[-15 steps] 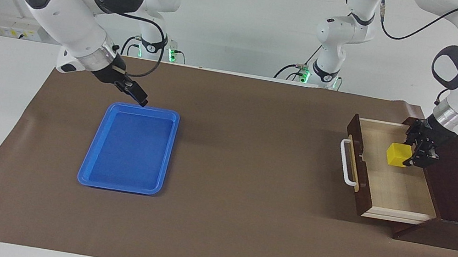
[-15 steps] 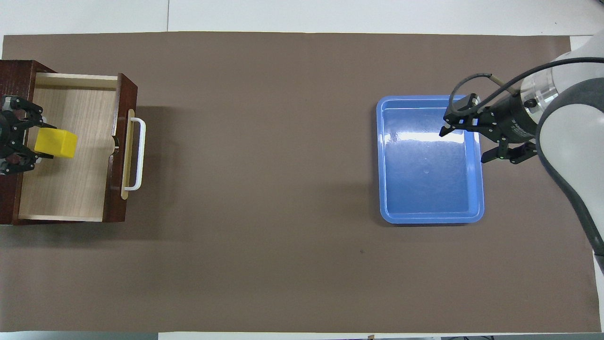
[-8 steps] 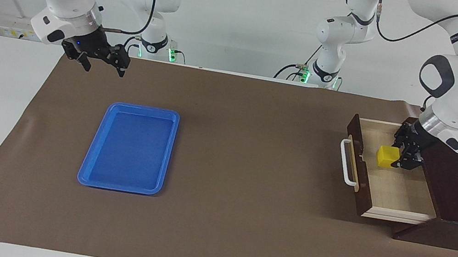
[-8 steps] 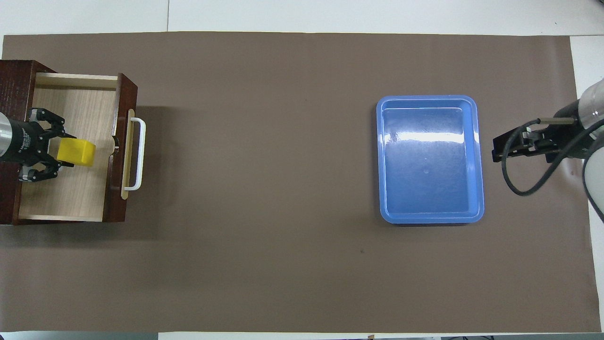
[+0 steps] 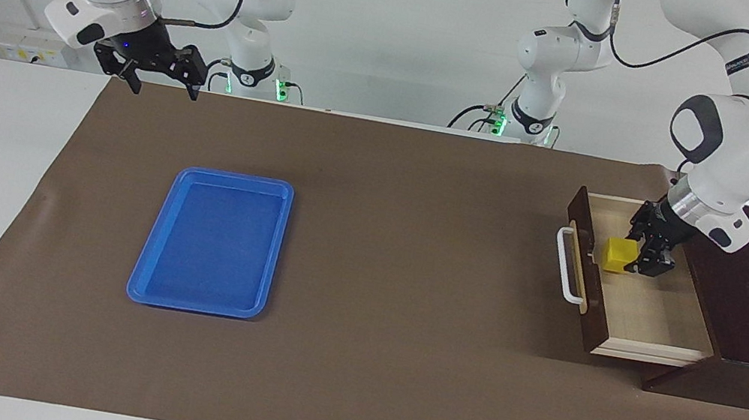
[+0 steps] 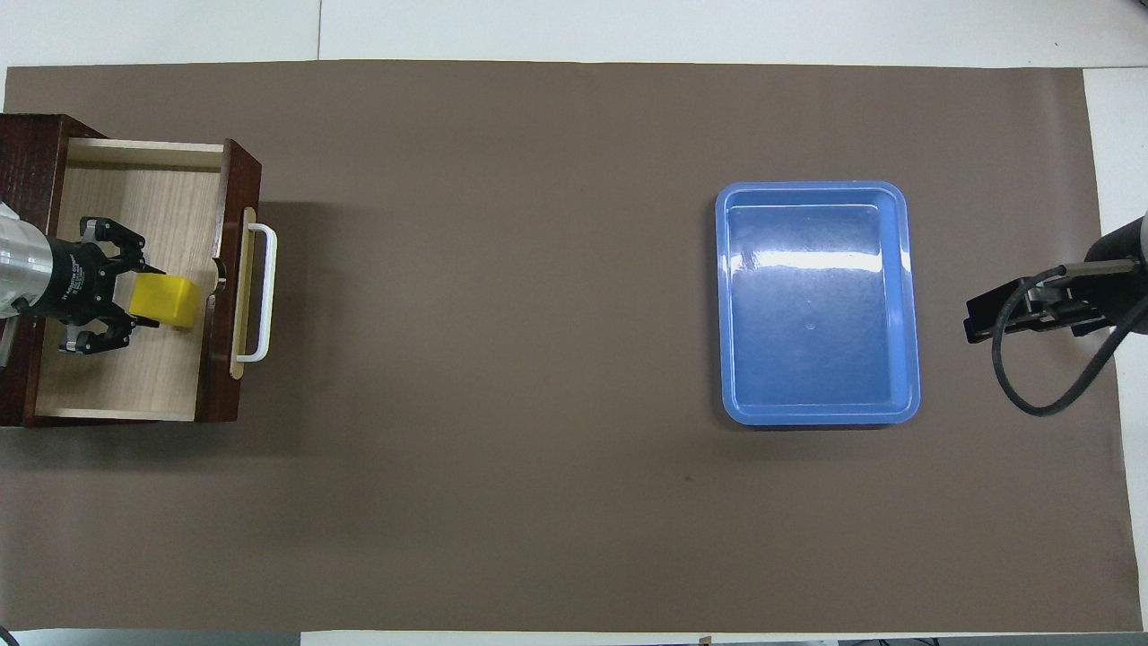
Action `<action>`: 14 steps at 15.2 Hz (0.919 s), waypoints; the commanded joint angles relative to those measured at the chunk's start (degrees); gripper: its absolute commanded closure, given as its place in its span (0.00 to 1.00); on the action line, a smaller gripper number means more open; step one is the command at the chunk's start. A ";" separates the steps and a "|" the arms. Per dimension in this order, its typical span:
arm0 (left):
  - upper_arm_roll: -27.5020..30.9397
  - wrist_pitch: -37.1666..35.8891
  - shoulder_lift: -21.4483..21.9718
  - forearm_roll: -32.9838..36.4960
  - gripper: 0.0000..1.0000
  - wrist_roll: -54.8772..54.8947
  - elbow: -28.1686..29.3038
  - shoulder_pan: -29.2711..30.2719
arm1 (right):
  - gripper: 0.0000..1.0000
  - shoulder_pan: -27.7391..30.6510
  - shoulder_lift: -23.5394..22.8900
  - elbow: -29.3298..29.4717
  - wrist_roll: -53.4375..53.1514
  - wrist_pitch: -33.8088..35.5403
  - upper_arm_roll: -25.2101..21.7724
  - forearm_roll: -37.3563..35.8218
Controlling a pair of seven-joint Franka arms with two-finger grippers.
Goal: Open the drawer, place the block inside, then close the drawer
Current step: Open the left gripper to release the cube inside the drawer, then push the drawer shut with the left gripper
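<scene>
One open drawer (image 5: pixel 646 316), one block (image 5: pixel 619 255) clamped in left hand (image 5: pixel 633 255), right hand (image 5: pixel 158 81) spread, one blue tray (image 5: pixel 211 242)

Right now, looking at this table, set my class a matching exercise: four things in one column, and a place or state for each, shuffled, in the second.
Things:
1. block
2. drawer
3. tray
4. right claw

Places or states:
A. pulled out of its dark box
B. open, raised near the mat's edge by the robots, holding nothing
C. gripped by the left claw, just inside the drawer's front panel
D. flat on the mat, toward the right arm's end, nothing in it

Pairs: 1-C, 2-A, 3-D, 4-B
</scene>
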State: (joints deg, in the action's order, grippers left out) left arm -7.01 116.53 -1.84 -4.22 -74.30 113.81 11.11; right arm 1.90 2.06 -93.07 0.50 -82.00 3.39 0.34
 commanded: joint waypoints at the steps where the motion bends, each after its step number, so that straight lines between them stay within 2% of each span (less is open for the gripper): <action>1: 0.15 0.29 1.76 0.71 0.00 0.39 -0.15 0.05 | 0.00 1.87 0.58 -2.02 1.70 -2.81 1.10 -1.40; 4: -0.11 -6.99 0.97 1.40 0.00 -3.28 -7.61 -1.79 | 0.00 1.88 -0.73 -1.32 1.79 -2.99 0.48 -1.31; 6: -0.29 -10.08 0.70 4.82 0.00 -9.68 -10.26 -5.91 | 0.00 1.79 -1.00 -0.79 1.79 -2.82 0.31 -1.22; 8: -0.29 -10.27 0.87 7.11 0.00 -18.21 -9.40 -11.96 | 0.00 1.88 -1.00 -0.79 1.70 -2.47 0.30 -1.05; 11: -0.29 -8.08 1.05 11.31 0.00 -22.98 -4.23 -16.99 | 0.00 1.88 -1.00 -0.79 1.61 -2.38 0.30 -1.13; 12: -0.37 -5.46 0.79 14.39 0.00 -24.47 -2.03 -17.44 | 0.00 1.88 -0.91 -0.79 1.61 -2.38 0.30 -1.22; 14: -0.38 -1.14 0.70 15.82 0.00 -24.57 0.44 -16.92 | 0.00 1.88 -0.91 -0.79 1.61 -2.46 0.30 -1.40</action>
State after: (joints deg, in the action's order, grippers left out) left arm -8.26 111.22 -1.65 9.55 -98.53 110.89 -6.15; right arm 2.73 0.96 -93.82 0.53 -84.16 3.08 0.29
